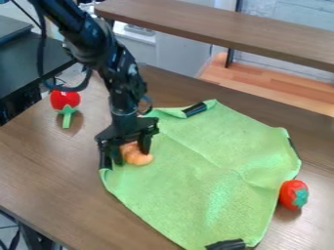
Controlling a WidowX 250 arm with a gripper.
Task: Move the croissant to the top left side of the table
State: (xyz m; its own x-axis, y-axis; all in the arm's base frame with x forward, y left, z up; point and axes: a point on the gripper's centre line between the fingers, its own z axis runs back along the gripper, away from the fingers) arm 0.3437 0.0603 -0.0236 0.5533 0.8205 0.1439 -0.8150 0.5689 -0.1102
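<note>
The black hand point(132, 158) stands wide over the left corner of the green cloth point(209, 171), its two fingers apart with the orange croissant point(139, 156) between them; whether they touch it, one cannot tell. The croissant lies on the cloth, just inside its left edge. Beyond that edge a broad strip of brown tabletop point(49, 158) runs to the tabletop's left edge. Farther up that strip sits a red toy with a green stem point(65, 99), well apart from the cloth. A red-and-green toy point(293, 194) lies at the cloth's right edge.
</note>
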